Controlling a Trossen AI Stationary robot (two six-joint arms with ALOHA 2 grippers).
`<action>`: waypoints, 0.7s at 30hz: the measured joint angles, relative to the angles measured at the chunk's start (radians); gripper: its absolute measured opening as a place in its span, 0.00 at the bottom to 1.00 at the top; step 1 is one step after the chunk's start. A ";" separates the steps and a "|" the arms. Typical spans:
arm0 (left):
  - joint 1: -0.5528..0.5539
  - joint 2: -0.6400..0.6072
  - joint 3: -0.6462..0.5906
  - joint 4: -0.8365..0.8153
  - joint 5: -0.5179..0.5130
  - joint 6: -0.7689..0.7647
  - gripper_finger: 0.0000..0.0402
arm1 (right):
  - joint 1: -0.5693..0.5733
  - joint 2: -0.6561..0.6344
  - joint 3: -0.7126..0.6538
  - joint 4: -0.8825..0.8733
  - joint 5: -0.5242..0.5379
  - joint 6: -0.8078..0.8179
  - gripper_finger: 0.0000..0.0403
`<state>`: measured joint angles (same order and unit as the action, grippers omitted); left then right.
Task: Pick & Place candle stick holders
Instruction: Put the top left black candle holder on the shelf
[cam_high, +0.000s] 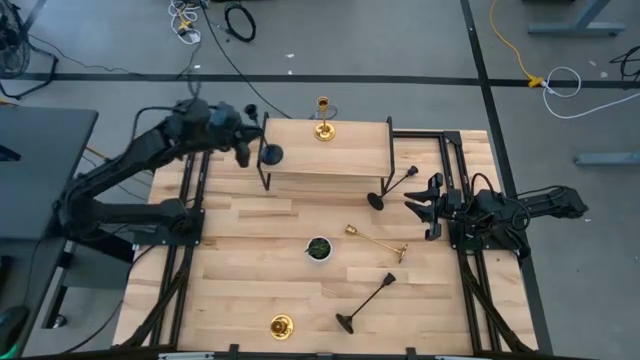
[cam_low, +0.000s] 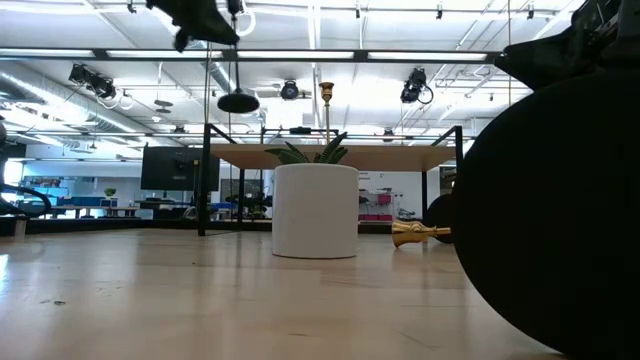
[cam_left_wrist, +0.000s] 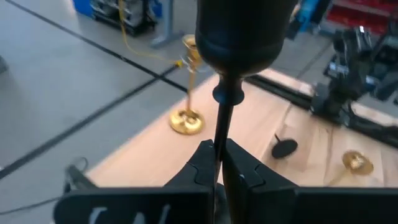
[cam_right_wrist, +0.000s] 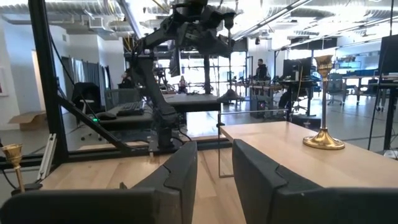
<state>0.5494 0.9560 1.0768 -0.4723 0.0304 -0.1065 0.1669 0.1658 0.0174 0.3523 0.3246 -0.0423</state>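
My left gripper (cam_left_wrist: 219, 165) is clenched on a matte black holder (cam_high: 262, 140), thin stem pinched, round base hanging over the left end of the raised wood shelf (cam_high: 350, 150). A shiny gold holder (cam_high: 323, 118) stands upright at the shelf's far edge. The right gripper (cam_high: 418, 198) waits with fingers parted near the table's right edge. The white bowl (cam_high: 318, 248) holds greenery.

Both arms are matte black with rounded joint housings joined by boxy links, the left arm (cam_high: 120, 175) looking longer and bulkier than the right arm (cam_high: 520, 208) from above. Thin black cables run along the left arm's links. Each wrist ends in 2 dark, flat-faced fingers with angular, wedge-like outlines, as on the right gripper (cam_right_wrist: 214, 171) and the left gripper (cam_left_wrist: 219, 163).
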 joint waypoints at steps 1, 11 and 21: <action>-0.008 0.021 0.005 0.002 0.002 0.007 0.02 | 0.000 0.000 0.000 0.000 0.000 0.000 0.26; -0.071 0.150 0.021 0.040 -0.001 0.021 0.02 | 0.000 0.000 0.000 -0.003 0.000 0.000 0.26; -0.083 0.197 0.021 0.053 -0.057 0.057 0.02 | 0.000 0.000 0.000 -0.009 -0.001 0.000 0.26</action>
<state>0.4660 1.1526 1.0973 -0.4191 -0.0267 -0.0498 0.1673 0.1658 0.0174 0.3435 0.3237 -0.0422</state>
